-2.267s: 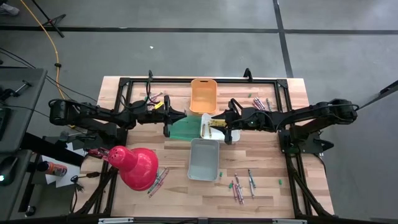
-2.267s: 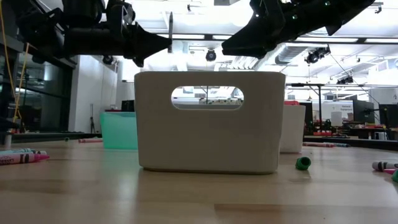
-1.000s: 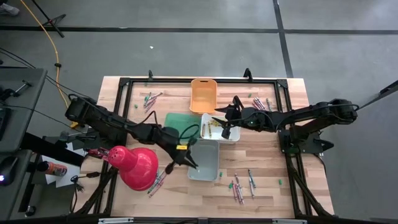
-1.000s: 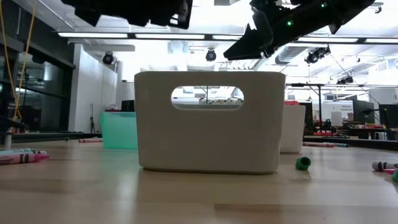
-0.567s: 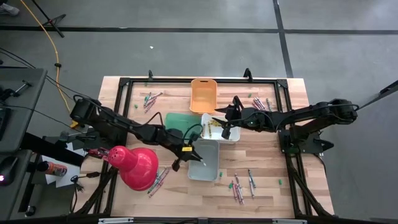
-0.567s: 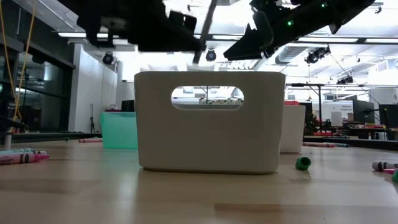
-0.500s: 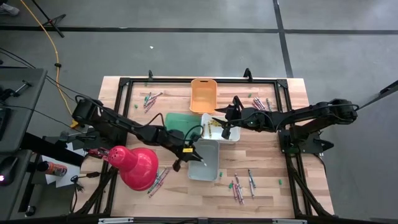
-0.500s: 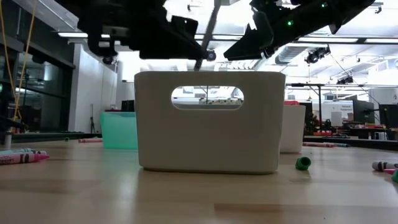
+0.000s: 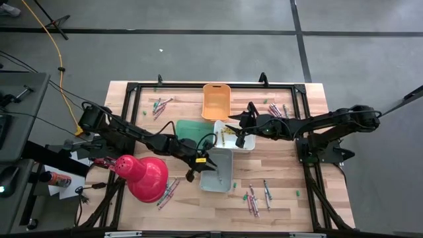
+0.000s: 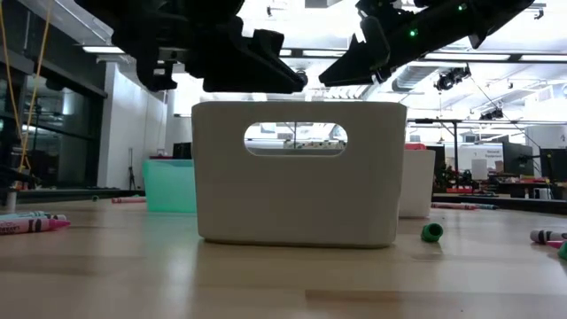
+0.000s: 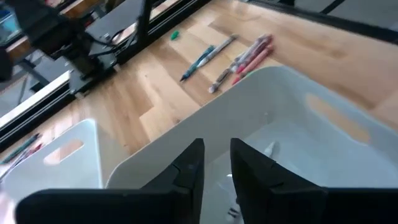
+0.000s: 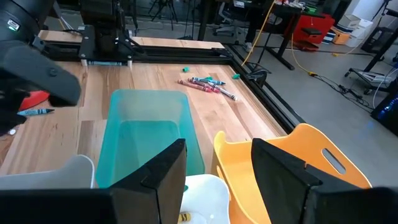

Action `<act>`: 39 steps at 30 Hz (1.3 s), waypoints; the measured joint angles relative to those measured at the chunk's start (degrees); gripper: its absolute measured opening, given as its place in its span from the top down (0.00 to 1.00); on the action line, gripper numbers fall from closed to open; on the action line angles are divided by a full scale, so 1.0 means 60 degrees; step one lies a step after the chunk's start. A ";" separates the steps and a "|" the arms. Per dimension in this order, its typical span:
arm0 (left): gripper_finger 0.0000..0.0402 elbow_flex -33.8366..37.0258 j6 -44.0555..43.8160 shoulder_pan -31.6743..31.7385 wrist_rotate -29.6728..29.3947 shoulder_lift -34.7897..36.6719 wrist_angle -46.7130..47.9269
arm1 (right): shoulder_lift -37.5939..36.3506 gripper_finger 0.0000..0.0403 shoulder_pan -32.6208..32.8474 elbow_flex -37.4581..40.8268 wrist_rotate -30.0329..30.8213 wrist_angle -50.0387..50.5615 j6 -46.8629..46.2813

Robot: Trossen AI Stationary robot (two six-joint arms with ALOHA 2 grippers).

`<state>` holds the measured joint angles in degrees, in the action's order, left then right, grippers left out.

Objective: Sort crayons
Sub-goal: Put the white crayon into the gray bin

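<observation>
My left gripper (image 9: pixel 200 165) hangs over the left part of the grey bin (image 9: pixel 218 170). Its fingers (image 11: pixel 216 168) stand a narrow gap apart with nothing between them. A small pale stick (image 11: pixel 268 148) lies on the bin's floor. My right gripper (image 9: pixel 232 135) is open and empty over the white bin (image 9: pixel 246 142), where a yellow crayon (image 12: pixel 181 216) shows. Loose crayons (image 9: pixel 254 198) lie on the table right of the grey bin. More crayons (image 9: pixel 167 192) lie to its left, and others (image 9: pixel 158 104) at the far left.
An orange bin (image 9: pixel 216 100) stands at the far middle, with a teal bin (image 9: pixel 188 132) between it and the grey one. A red lamp (image 9: pixel 147 178) lies at the near left. More crayons (image 9: pixel 276 109) lie at the far right. A black frame (image 9: pixel 132 89) runs around the table.
My left gripper has gone a little toward the table's right and near edges and come down over the grey bin. The thin stick that stood up from its fingers half a second ago no longer shows there. My right arm has kept still.
</observation>
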<state>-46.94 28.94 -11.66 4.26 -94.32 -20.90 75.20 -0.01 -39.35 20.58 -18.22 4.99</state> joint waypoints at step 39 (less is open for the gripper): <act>0.68 0.5197 -0.3754 0.5012 -0.0504 0.4670 -0.3907 | -0.0001 0.56 0.0000 0.0000 0.0023 0.0498 -0.0259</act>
<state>-15.75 6.42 18.41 1.23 -66.30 -44.34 75.19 -0.01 -39.35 20.72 -15.23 3.44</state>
